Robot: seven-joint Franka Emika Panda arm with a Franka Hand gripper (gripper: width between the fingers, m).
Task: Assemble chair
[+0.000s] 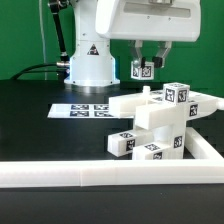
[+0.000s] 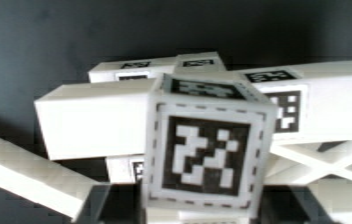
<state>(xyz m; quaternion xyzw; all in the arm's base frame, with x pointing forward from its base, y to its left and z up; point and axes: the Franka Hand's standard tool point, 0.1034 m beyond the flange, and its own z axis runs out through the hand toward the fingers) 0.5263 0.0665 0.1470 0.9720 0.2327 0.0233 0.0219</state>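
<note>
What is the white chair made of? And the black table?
The chair looks like hard white plastic: smooth, chunky blocks with crisp edges, bearing what seem to be printed paper tags. The table looks matte black, maybe cloth or a mat; I can't tell which.

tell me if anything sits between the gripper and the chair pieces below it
A tagged piece does. In the exterior view the gripper hangs just above the chair with that piece between. The wrist view shows a tagged piece held between the fingers, partly blocking the chair pieces below.
</note>
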